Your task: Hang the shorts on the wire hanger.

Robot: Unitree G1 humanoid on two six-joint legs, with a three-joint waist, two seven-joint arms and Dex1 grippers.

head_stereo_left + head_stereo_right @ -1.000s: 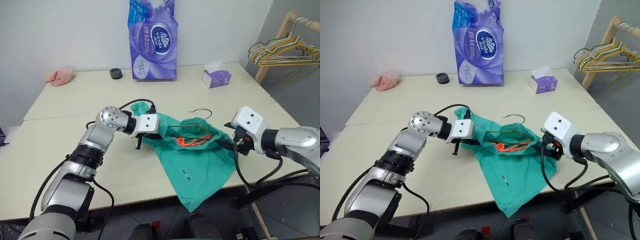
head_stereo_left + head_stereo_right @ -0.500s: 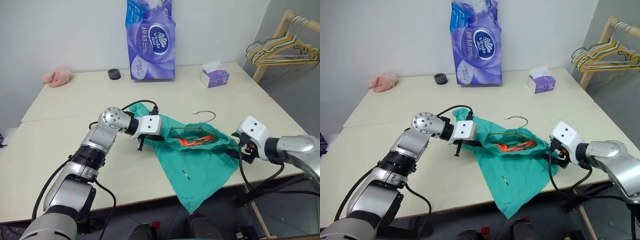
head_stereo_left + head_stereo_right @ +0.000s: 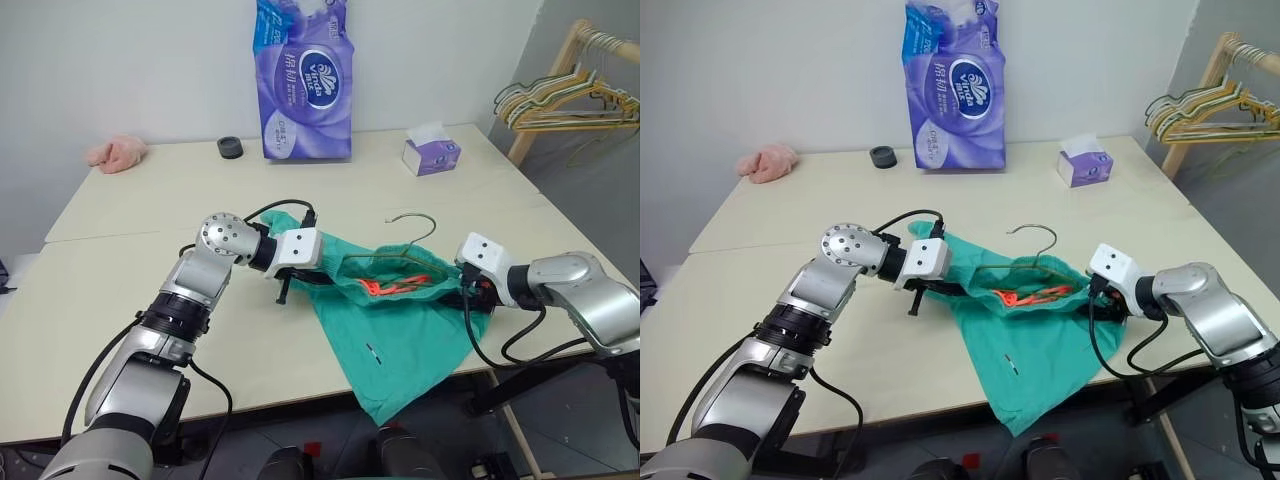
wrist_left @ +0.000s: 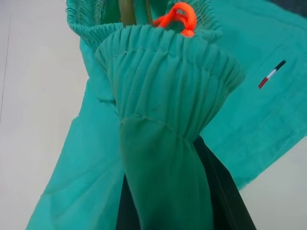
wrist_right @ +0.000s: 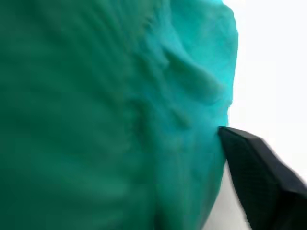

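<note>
1. Though half buried in cloth, left pincer [image 3: 290, 288] clamped on shorts [image 3: 395, 330] waistband.
2. Right pincer [image 3: 1098, 298] at opposite edge; open, though how far is impossible to tell.
3. Wire hanger [image 3: 400, 250] mostly hidden inside shorts on surface [image 3: 130, 260], hook exposed.

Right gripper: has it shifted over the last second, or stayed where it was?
Yes. The right gripper has come in and down toward the table, closing on the right end of the shorts waistband beside the wire hanger.
</note>
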